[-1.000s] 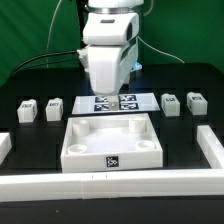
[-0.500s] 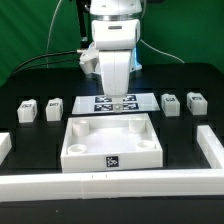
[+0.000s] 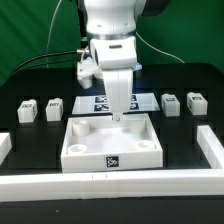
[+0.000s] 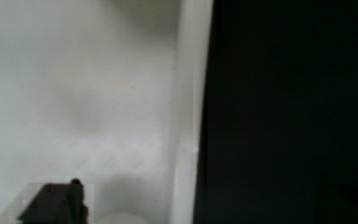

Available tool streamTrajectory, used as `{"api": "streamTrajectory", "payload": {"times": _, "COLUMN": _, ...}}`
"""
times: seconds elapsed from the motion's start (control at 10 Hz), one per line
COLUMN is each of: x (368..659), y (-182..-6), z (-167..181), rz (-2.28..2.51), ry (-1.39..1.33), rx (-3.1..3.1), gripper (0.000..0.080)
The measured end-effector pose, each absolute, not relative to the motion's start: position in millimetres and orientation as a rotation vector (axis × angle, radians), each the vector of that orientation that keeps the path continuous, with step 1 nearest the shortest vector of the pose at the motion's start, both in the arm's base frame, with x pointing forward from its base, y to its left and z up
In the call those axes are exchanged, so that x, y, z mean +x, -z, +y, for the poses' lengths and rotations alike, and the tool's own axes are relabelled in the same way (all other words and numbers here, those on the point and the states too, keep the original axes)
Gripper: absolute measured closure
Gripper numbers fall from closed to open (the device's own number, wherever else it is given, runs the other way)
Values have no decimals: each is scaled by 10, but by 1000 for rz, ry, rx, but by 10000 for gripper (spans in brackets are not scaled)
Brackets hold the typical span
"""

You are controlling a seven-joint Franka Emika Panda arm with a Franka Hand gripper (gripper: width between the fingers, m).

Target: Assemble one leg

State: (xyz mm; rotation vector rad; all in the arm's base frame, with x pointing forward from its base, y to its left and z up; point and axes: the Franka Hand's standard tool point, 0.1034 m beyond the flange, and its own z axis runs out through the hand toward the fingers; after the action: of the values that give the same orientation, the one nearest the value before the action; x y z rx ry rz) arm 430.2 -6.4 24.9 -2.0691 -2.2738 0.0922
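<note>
Four small white legs with marker tags lie on the black table: two at the exterior view's left [image 3: 27, 110] [image 3: 54, 106] and two at its right [image 3: 171, 103] [image 3: 196, 101]. My gripper [image 3: 120, 117] hangs low over the back rim of the large white tray [image 3: 75, 150], far from every leg, and holds nothing. In the wrist view one dark fingertip [image 4: 55, 203] shows over a white surface [image 4: 87, 100] whose straight edge meets black table. The gripper [image 4: 208, 206] looks wide open there. No leg shows in the wrist view.
The marker board [image 3: 150, 100] lies behind the tray, partly hidden by the arm. A long white rail [image 3: 110, 182] runs along the front, with white side pieces at the left [image 3: 3, 146] and right [image 3: 212, 146]. Cables hang behind the arm.
The arm has come down and forward, from above the marker board to just over the tray's back rim. The legs and tray have not moved.
</note>
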Motion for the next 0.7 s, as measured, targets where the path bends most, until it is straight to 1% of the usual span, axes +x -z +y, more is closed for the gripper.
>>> {"api": "streamTrajectory", "payload": {"times": 0.2, "x": 4252, "y": -131, "z": -59, "rz": -2254, "ry": -112, "rx": -2059, "gripper": 150}}
{"api": "streamTrajectory", "payload": {"times": 0.3, "x": 4242, "y": -119, "z": -46, "rz": -2245, "ry": -115, "rx": -2065, "gripper": 150}}
{"api": "streamTrajectory", "payload": {"times": 0.4, "x": 4243, "y": -127, "z": -15, "rz": -2225, "ry": -116, "rx": -2089, "gripper": 175}}
{"api": "streamTrajectory", "payload": {"times": 0.5, "x": 4246, "y": -139, "z": 10, "rz": -2220, "ry": -114, "rx": -2098, "gripper": 175}}
{"api": "streamTrajectory", "payload": {"times": 0.7, "x": 4235, "y": -123, "z": -11, "rz": -2212, "ry": -118, "rx": -2102, "gripper": 528}}
